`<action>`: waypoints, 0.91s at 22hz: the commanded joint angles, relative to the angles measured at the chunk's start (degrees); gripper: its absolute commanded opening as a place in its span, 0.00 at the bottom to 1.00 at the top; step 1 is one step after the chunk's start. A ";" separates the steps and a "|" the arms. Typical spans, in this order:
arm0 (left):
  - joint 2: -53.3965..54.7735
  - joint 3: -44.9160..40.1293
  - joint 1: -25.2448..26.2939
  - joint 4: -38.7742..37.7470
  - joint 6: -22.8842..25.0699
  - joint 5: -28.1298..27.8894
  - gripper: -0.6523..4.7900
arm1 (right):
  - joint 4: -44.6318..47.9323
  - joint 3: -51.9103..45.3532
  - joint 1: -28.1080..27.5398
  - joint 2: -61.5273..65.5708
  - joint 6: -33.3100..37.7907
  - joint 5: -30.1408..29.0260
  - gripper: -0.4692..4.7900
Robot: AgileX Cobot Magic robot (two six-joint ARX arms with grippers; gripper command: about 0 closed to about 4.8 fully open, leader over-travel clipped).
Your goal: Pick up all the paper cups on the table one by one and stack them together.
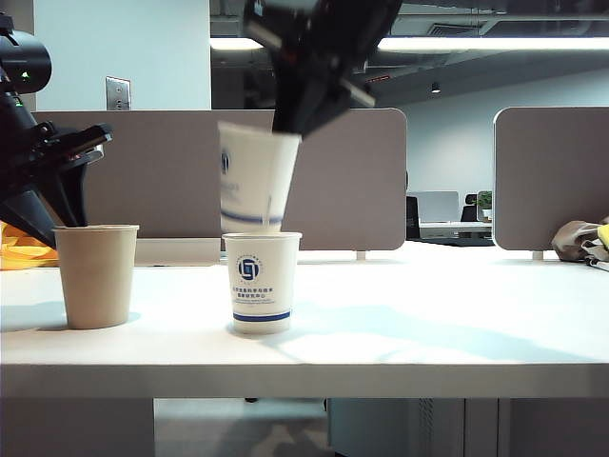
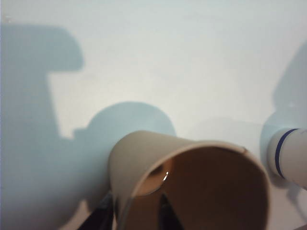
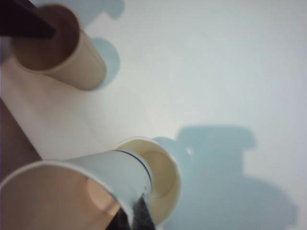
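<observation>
Near worktop [image 1: 428, 324] front edge, right pincer [image 1: 285, 124] clamped on tilted white blue-banded paper cup [image 1: 252, 176] just above standing white logo cup [image 1: 262, 283]; left pincer [image 2: 134, 215] partly open, straddling tan-brown cup's [image 1: 96, 274] rim at left.

Paper cups, three: one tan-brown cup [image 1: 96, 274] at 9 o'clock; two white cups with blue bands, one standing [image 1: 262, 282], one lifted [image 1: 255, 179] (directly above it, 12 o'clock). Grippers, two.
</observation>
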 commanded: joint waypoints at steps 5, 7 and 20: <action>-0.11 0.28 -0.28 0.00 -0.04 1.66 0.34 | 0.66 0.15 -0.39 1.46 0.04 1.95 0.08; -0.09 0.28 -0.28 0.11 -0.02 1.64 0.34 | 0.52 0.15 -0.48 1.66 0.07 1.97 0.08; 1.70 0.28 -0.31 1.11 -1.14 2.80 0.26 | -0.11 0.22 -0.92 2.27 0.07 1.88 0.34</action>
